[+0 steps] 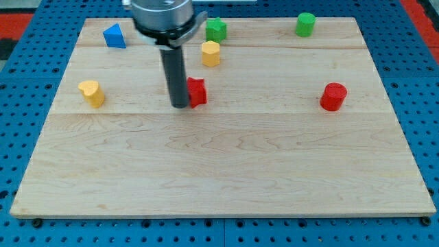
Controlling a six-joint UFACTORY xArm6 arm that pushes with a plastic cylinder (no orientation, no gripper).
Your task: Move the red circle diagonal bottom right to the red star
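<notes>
The red circle (333,96) stands at the view's right, a little above the middle of the board. The red star (197,92) sits left of centre in the upper half, partly hidden by my rod. My tip (180,106) rests on the board right against the star's left side. The red circle is far to the right of the star, at about the same height in the view.
A yellow hexagon-like block (210,53) sits just above the star. A green star-shaped block (216,29) and a green cylinder (305,24) are at the top. A blue triangle (115,36) is at top left, and a yellow heart-like block (91,92) at left. The wooden board (219,171) lies on a blue pegboard.
</notes>
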